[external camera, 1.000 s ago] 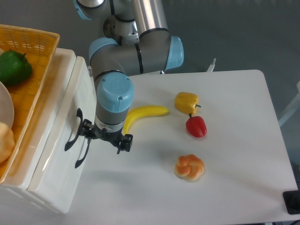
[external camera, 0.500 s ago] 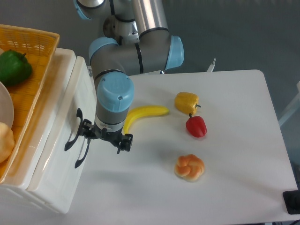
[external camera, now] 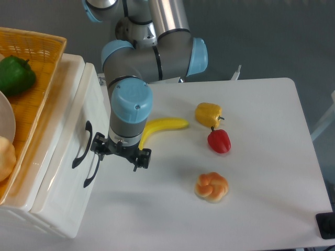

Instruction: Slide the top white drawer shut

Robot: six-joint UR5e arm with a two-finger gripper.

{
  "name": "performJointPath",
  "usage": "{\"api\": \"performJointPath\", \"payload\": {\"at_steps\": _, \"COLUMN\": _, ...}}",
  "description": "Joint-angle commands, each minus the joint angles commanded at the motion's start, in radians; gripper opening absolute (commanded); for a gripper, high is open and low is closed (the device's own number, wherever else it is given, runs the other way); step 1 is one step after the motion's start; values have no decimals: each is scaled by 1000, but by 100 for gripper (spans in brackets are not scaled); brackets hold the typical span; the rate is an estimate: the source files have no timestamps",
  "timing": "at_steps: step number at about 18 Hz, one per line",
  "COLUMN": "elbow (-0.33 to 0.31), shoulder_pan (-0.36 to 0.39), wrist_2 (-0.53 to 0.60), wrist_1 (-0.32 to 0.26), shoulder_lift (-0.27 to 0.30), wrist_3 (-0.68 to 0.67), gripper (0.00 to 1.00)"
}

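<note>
The top white drawer (external camera: 64, 149) is at the left, its glossy front facing right with a black curved handle (external camera: 81, 146). Its front sits about level with the lower drawer front (external camera: 73, 206); no gap into the tray shows. My gripper (external camera: 121, 153) hangs just right of the two handles, pointing down under the blue wrist cap. Its black fingers (external camera: 142, 157) are spread apart with nothing between them. The left finger is close beside the lower handle (external camera: 92, 168); I cannot tell whether it touches.
An orange wicker basket (external camera: 42, 57) with a green pepper (external camera: 15, 75) sits on the cabinet. On the table lie a banana (external camera: 159, 128), a yellow pepper (external camera: 208, 113), a red pepper (external camera: 219, 140) and a bun (external camera: 211, 186).
My gripper and wrist have shifted slightly to the right, away from the drawer fronts. The drawer has not visibly moved.
</note>
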Motion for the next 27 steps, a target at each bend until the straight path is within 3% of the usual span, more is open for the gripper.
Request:
{"api": "performJointPath", "payload": {"at_steps": 7, "elbow": 2, "shoulder_pan": 80, "wrist_2": 8, "wrist_1": 3, "shoulder_lift": 12, "wrist_3": 119, "gripper": 100}}
{"api": "performJointPath", "payload": {"at_steps": 11, "elbow": 21, "shoulder_pan": 136, "wrist_2": 112, "wrist_1": 5, "shoulder_lift": 15, "wrist_3": 187, "gripper": 100}}
{"api": "performJointPath", "payload": {"at_steps": 14, "elbow": 35, "shoulder_pan": 193, "wrist_2": 155, "wrist_1": 5, "shoulder_lift": 14, "wrist_3": 332, "gripper": 100}}
{"api": "performJointPath", "payload": {"at_steps": 17, "elbow": 48, "shoulder_pan": 213, "wrist_2": 267, "wrist_1": 2, "shoulder_lift": 2, "wrist_3": 494, "gripper": 100}}
{"api": "performJointPath", "payload": {"at_steps": 21, "elbow": 49, "shoulder_pan": 281, "wrist_2": 270, "wrist_1": -3, "shoulder_lift": 21, "wrist_3": 554, "gripper": 100}}
{"api": "performJointPath", "payload": {"at_steps": 27, "elbow": 35, "shoulder_pan": 380, "wrist_2": 264, "wrist_1": -54, "shoulder_lift": 81, "wrist_3": 794, "gripper": 100}}
